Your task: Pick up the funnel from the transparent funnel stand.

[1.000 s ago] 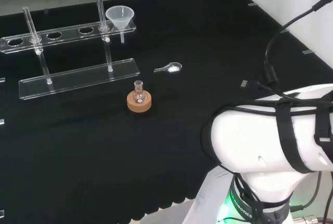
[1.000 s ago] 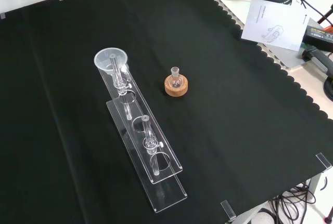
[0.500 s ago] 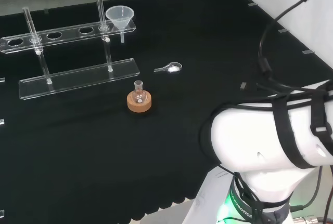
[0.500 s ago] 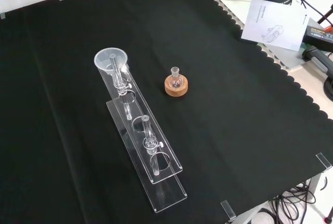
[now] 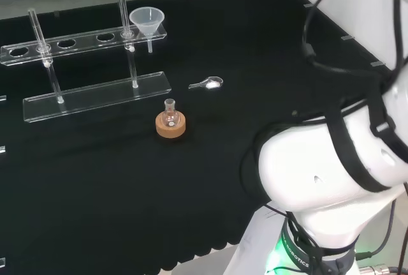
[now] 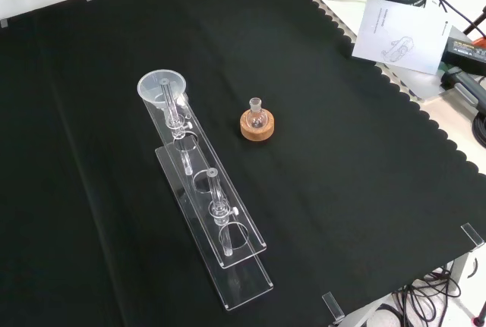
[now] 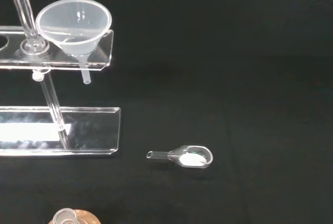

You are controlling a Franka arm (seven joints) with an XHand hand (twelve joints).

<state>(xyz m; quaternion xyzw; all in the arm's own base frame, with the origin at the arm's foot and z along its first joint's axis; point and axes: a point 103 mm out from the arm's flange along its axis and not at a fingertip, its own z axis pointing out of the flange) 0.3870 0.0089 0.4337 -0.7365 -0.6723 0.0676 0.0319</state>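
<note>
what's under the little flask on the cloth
The flask sits upright in a round cork ring on the black cloth. Where the flask's bottom meets the ring is covered, so whether it reaches the cloth cannot be seen.

A clear glossy plastic funnel (image 7: 74,25) sits in a clear glossy stand (image 5: 95,95) on matt black cloth (image 6: 319,152).

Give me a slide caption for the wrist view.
Clear plastic funnel seated in the transparent acrylic stand, a small glass scoop lying on black cloth.
</note>
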